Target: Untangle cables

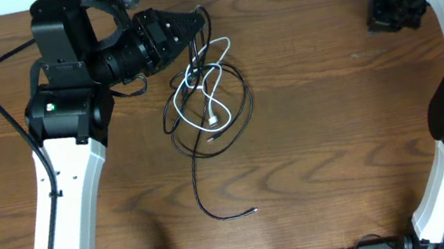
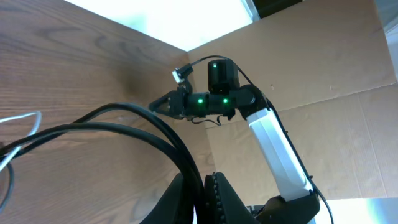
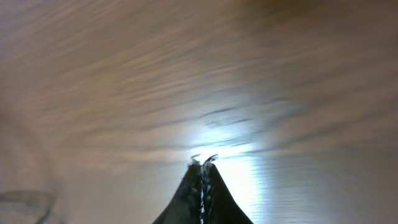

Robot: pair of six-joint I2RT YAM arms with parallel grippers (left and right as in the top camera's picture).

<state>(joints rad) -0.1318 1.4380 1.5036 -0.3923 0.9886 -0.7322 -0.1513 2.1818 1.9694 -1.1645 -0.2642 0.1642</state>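
Black cable (image 1: 247,102) pinched in left gripper (image 1: 199,20), jaws all but pressed together on strands at tangle's top. Remaining loops hang down well below raised fingertips, white cable (image 1: 216,98) woven through them. Right gripper (image 3: 203,163) pressed together, empty, well apart. Best: lift slowly, draw black away from white, watch for white plug snagging; bring right hand over to pin white.
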